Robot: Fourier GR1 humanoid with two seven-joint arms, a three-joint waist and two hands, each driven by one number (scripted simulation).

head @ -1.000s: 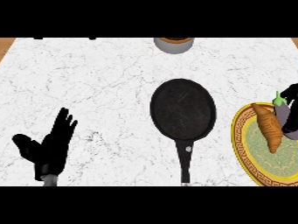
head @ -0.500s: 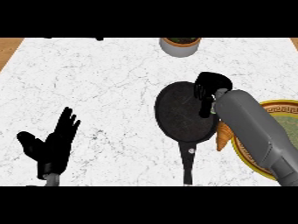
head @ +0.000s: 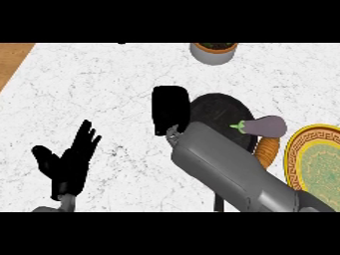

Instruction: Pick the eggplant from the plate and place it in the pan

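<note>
A: The right hand [head: 169, 109] hangs left of the pan [head: 217, 112], fingers bent down out of sight, holding nothing.
B: And the eggplant [head: 264, 126]?
A: It lies on the pan's right rim. I think a nudge toward the pan's middle is safer.

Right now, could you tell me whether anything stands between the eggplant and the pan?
Nothing visible does. The eggplant lies at the pan's right rim, off the plate. The right forearm crosses the pan's near side, and the right hand is to the pan's left.
</note>
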